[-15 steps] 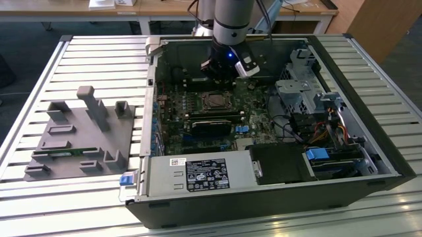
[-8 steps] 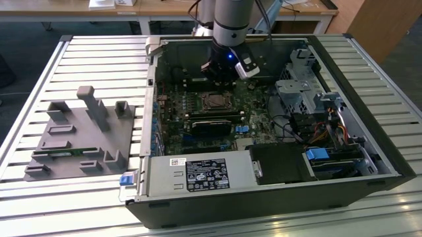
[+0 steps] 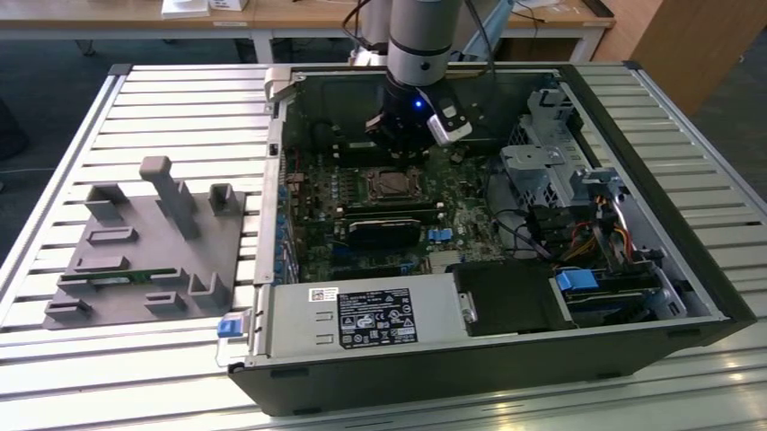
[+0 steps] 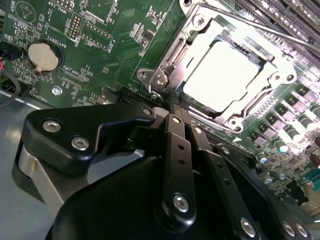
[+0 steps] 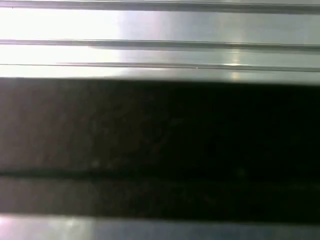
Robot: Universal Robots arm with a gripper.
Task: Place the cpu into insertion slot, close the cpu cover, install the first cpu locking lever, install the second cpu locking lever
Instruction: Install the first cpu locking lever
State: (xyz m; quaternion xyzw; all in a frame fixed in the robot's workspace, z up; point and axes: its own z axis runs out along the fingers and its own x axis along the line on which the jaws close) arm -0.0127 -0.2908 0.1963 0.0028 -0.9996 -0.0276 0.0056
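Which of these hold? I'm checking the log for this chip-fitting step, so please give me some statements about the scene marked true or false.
1. The chip sits in the socket. True.
2. The metal cover lies closed around the chip. True.
3. The fingers are spread wide apart. False: they are shut together, near the socket's corner.
4. The computer case stands upright with its side panel on. False: it lies open on the slatted table.
5. A coin battery sits on the green board. True.

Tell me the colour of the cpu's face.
Pale silvery-white metal, clearest in the second wrist view: the cpu.
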